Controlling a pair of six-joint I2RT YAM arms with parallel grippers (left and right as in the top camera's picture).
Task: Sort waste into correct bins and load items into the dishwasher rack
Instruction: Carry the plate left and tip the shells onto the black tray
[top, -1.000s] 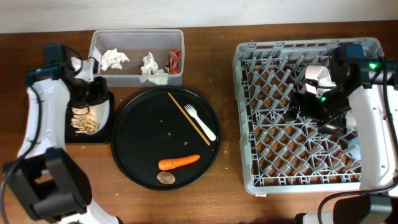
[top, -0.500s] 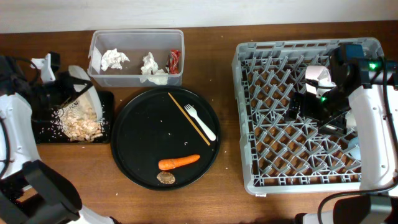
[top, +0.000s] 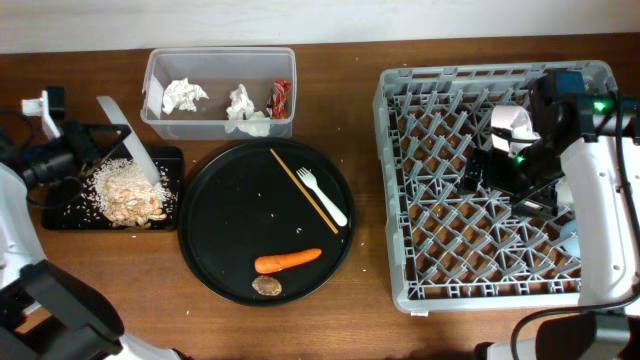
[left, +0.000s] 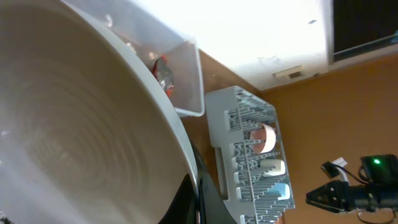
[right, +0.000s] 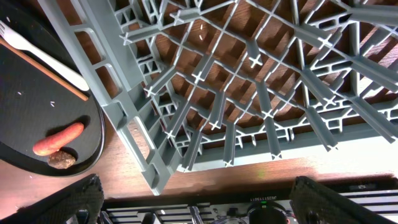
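Over at the table's 9 o'clock edge, the left gripper (top: 88, 150) is clamped on the rim of a grey-white round bowl (top: 128, 142). It holds the bowl tipped steeply on edge above a shallow black rectangular tray (top: 60, 212). The bowl's pale inside fills the left part of the left wrist view. A heap of beige crumbly food scraps (top: 125, 198) lies in that tray, with loose crumbs scattered toward its 9 o'clock end.

At 1 o'clock from the tray stands a clear rectangular plastic tub (top: 212, 124). It holds two crumpled white tissues (top: 183, 96) and, at its 3 o'clock end, a small red wrapper (top: 281, 96).

At 6 o'clock from the tub sits a big round black tray (top: 230, 220). A thin wooden stick (top: 303, 190) and a pale plastic fork (top: 322, 196) lie side by side in its 1 o'clock part. An orange carrot (top: 288, 261) lies near its 6 o'clock rim, with a small brown lump (top: 266, 286) just beside it.

The large square grey plastic rack (top: 392, 250) takes up the table's 3 o'clock side. In its 3 o'clock half a pink bowl (left: 264, 135), a white cup (left: 271, 167) and a light blue cup (left: 280, 193) stand in a row. The right gripper (right: 199, 190) hovers over the rack with its jaws spread wide and nothing between its fingers (right: 74, 199).
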